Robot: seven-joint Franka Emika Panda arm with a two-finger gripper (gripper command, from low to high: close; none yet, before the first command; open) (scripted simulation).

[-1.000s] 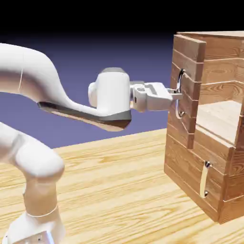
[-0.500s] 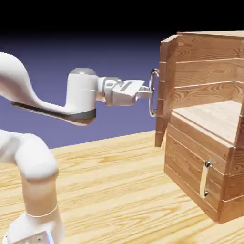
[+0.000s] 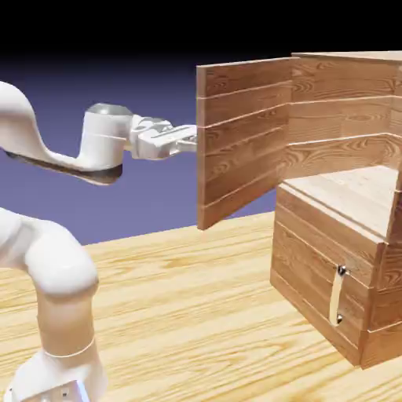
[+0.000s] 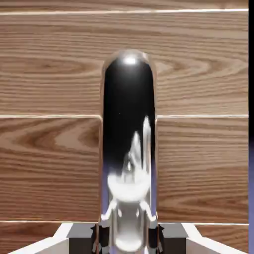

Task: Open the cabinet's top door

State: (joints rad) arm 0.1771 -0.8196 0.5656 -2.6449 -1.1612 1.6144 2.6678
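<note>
The gripper (image 4: 128,240) is closed on the handle (image 4: 129,149), one grey fingertip against each side of the shiny bar. The handle runs upright over the door's planks. From where I stand, the door (image 3: 243,141) is swung wide, jutting from the cabinet (image 3: 338,267) toward the exterior view's left, its inner face showing. Below the opening, the smaller door (image 3: 314,275) sits shut. The arm (image 3: 102,141) reaches over the table (image 3: 173,314).

Tabletop (image 3: 157,314): pale, yellowish wood with wavy grain. Directly upon it, in the exterior view: the brown plank cabinet (image 3: 322,302), standing toward the right; the robot's white base (image 3: 63,377), at the near left.
</note>
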